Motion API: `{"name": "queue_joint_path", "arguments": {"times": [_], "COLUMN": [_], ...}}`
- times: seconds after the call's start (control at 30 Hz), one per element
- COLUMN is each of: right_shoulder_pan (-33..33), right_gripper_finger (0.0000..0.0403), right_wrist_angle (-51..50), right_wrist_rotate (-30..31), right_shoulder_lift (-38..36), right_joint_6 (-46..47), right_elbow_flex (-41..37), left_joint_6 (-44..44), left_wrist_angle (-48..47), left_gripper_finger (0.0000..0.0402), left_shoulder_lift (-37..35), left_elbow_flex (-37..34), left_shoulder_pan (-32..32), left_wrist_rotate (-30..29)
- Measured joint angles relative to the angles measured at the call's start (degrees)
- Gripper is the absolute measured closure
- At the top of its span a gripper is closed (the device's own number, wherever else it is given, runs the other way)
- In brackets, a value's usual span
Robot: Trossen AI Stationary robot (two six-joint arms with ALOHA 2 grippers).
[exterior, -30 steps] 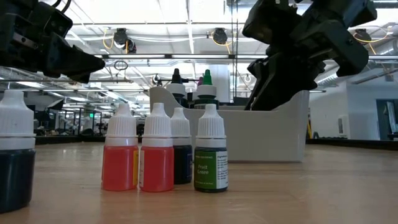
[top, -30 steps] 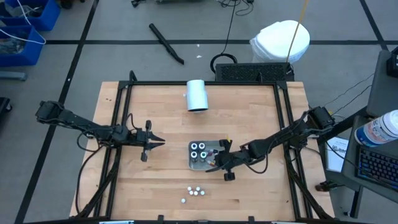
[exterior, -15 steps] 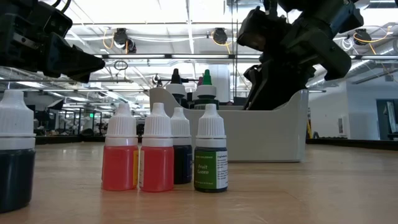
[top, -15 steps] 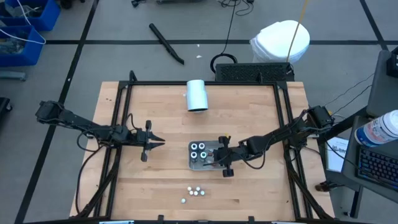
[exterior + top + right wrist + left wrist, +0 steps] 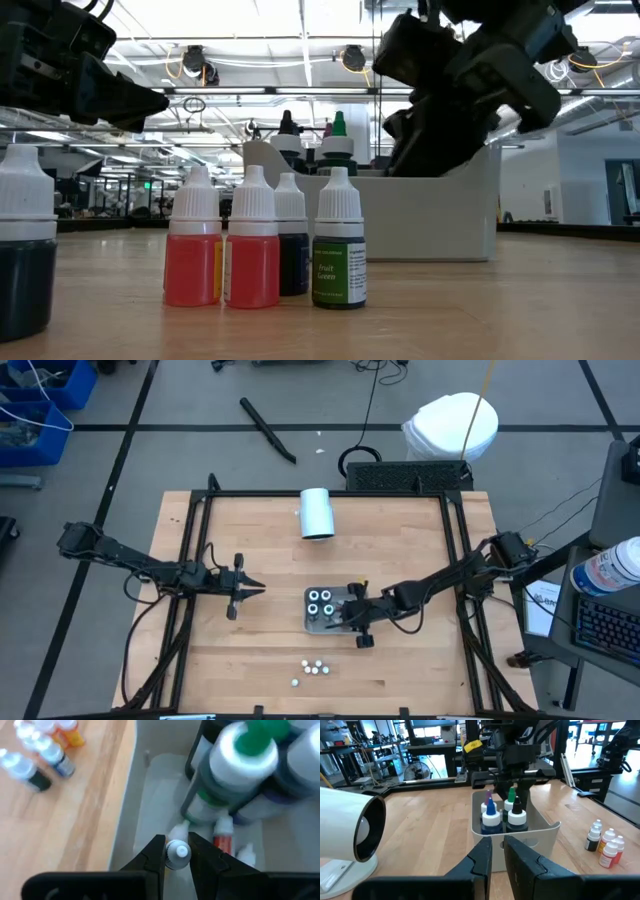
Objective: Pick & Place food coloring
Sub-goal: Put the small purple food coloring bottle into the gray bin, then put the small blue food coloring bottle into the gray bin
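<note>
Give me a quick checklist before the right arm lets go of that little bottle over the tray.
1. Right end effector shut on a white-capped small bottle: ok.
2. Bottle is over the inside of the grey tray, not the wood: ok.
3. Spot under the bottle clear of the small bottles already lying there: cannot tell.
4. Clear of the tall bottles standing in the tray: ok, but close beside them.
5. Left end effector apart from the tray: ok.
6. Loose bottles left on the table for later: ok, some remain.
</note>
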Motion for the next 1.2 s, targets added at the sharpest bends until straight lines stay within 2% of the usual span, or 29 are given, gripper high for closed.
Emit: {"name": "queue_joint_path", "arguments": {"times": [0.5,1.2], "right_shoulder_pan": [0.0,0.0], "right_gripper_finger": [0.0344,0.0269], "right_wrist_angle": [0.5,-1.1], "right_wrist_rotate": [0.1,-0.2], "right_shoulder_lift": [0.7,0.6], "right_joint_6": [-0.9,-1.3], "right_elbow_flex": [0.1,-0.2], "left_joint_6": [0.0,0.0], "left_wrist_angle": [0.0,-0.1], "left_gripper_finger": [0.0344,0.0344], "left_shoulder_lift": [0.0,0.0], "left_elbow_flex": [0.0,0.0], "left_shoulder_pan": [0.0,0.0], "left_wrist_rotate": [0.0,0.0]}}
